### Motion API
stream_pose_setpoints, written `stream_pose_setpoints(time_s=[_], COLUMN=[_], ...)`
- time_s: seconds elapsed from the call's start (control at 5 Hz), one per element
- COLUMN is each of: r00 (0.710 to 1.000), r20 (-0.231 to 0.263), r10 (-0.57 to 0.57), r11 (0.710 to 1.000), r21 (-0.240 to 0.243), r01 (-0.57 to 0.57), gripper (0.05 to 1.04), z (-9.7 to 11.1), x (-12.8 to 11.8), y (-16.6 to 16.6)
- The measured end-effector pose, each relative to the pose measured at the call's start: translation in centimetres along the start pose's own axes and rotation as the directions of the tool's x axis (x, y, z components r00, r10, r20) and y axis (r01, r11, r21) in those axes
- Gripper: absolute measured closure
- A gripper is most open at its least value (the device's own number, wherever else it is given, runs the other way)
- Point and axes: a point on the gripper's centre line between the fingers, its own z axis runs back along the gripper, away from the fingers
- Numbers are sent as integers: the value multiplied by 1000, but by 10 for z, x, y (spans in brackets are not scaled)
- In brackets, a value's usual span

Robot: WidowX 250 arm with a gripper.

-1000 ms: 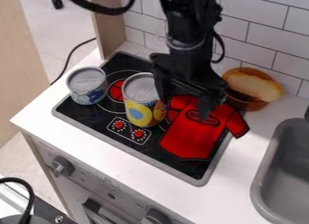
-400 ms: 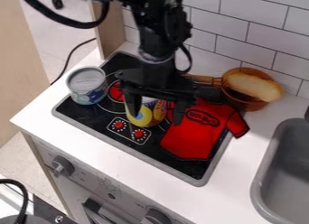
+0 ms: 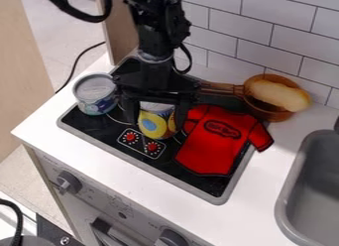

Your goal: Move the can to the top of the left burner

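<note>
From where I stand, the tall yellow can [image 3: 153, 126] is the one to be moved, I judge. It stands upright near the middle of the frame, a little left of centre, on the black stovetop [image 3: 206, 186]. The gripper [image 3: 157, 125] hangs right over it, fingers spread wide and released, one down each side; whether either one touches the wall, I can't tell.

It looks like a metal food tin with a printed label, so I'd expect a stiff body that won't give much under a squeeze. Full, it would have real weight; empty, it would be light and easy to tip, and I can't tell which it is. The smooth, curved side could be slippery, so the fingers ought to press squarely across its widest part, around mid-height, instead of pinching near the rim, where it might swing or slide.

The left burner [image 3: 118, 121] lies just up and left of it, its ring partly hidden, so a short, level lift should do. The short can [image 3: 96, 93] at the upper left is close by, and a wide finger could knock it. On the other side, the red shirt-shaped cloth [image 3: 215, 148] is soft and might snag a low fingertip.
</note>
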Motion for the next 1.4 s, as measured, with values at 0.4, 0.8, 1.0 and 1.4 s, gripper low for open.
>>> stream_pose_setpoints(time_s=[0.4, 0.8, 1.0, 1.4], r00=[999, 998, 991, 981], r20=[-16, 51, 91, 190], r10=[-29, 39, 98, 34], r11=[999, 999, 993, 996], r21=[-33, 15, 56, 69], r01=[28, -40, -104, -48], gripper=[83, 83, 83, 83], z=[-1, -15, -24, -27], x=[22, 53, 69, 87], y=[1, 6, 16, 13])
